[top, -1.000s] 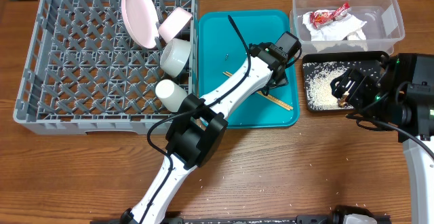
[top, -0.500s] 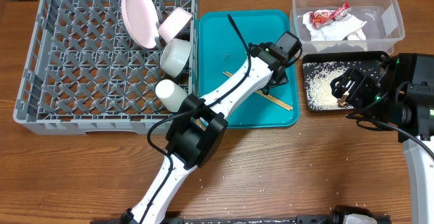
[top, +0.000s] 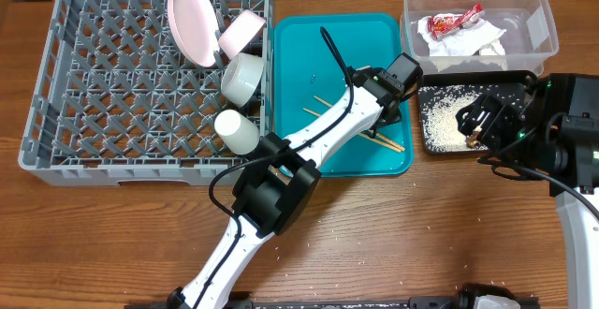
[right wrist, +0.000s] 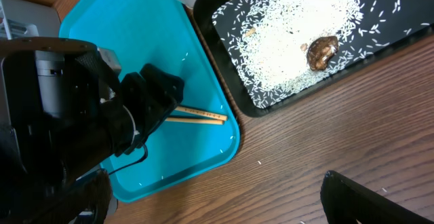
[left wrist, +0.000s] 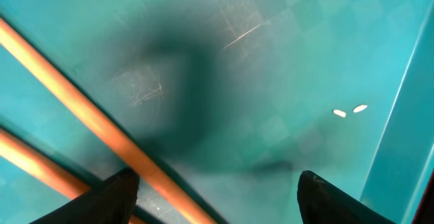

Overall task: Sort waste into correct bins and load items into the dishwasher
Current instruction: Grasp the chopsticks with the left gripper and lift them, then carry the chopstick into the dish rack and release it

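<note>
A pair of wooden chopsticks [top: 376, 139] lies on the teal serving tray [top: 309, 47]. My left gripper [top: 387, 114] is open and low over them. In the left wrist view one chopstick [left wrist: 88, 125] runs between the open fingers [left wrist: 217, 198]. The grey dish rack [top: 94, 75] holds a plate [top: 190, 21], two bowls [top: 241, 30] [top: 241, 75] and a cup [top: 236, 131]. The clear tub [top: 538, 19] holds the wrapper [top: 454, 19] and napkin [top: 473, 39]. The black tray [top: 435, 89] holds rice [right wrist: 298, 20] and a brown scrap [right wrist: 321, 51]. My right gripper [right wrist: 217, 203] is open and empty above the table.
A few loose rice grains lie on the teal tray [left wrist: 349, 110] and on the wooden table [right wrist: 259, 161] in front of it. The left arm stretches across the tray from the table's front edge.
My left gripper has shifted slightly toward the front of the tray over the chopsticks, uncovering their left ends. The right arm has not moved.
</note>
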`<action>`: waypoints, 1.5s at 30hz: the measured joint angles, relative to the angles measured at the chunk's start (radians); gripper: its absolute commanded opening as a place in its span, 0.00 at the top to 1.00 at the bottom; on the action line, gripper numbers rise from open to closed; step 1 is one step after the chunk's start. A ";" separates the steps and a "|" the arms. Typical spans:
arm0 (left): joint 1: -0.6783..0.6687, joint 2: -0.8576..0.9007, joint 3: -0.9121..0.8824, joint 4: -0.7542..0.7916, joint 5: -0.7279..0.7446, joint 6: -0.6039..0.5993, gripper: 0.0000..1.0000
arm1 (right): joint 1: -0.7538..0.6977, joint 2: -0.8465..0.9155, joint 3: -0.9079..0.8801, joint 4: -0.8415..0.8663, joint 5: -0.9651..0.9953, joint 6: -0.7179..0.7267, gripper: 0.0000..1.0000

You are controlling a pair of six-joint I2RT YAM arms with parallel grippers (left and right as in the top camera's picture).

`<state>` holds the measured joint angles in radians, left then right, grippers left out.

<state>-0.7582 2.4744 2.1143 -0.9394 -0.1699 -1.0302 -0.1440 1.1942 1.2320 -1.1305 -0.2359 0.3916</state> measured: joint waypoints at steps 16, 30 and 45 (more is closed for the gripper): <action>0.011 0.000 -0.009 0.011 0.003 -0.021 0.96 | 0.000 0.000 0.000 0.000 0.001 0.000 0.00; 0.148 -0.087 0.390 -0.394 0.014 0.275 0.96 | 0.000 0.000 0.000 -0.001 0.000 0.000 0.00; 0.464 -0.415 0.434 -0.746 -0.087 0.599 0.96 | 0.000 0.000 0.000 0.000 0.000 0.000 0.00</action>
<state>-0.2943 2.0594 2.5481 -1.6855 -0.2565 -0.4313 -0.1440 1.1942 1.2320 -1.1305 -0.2356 0.3916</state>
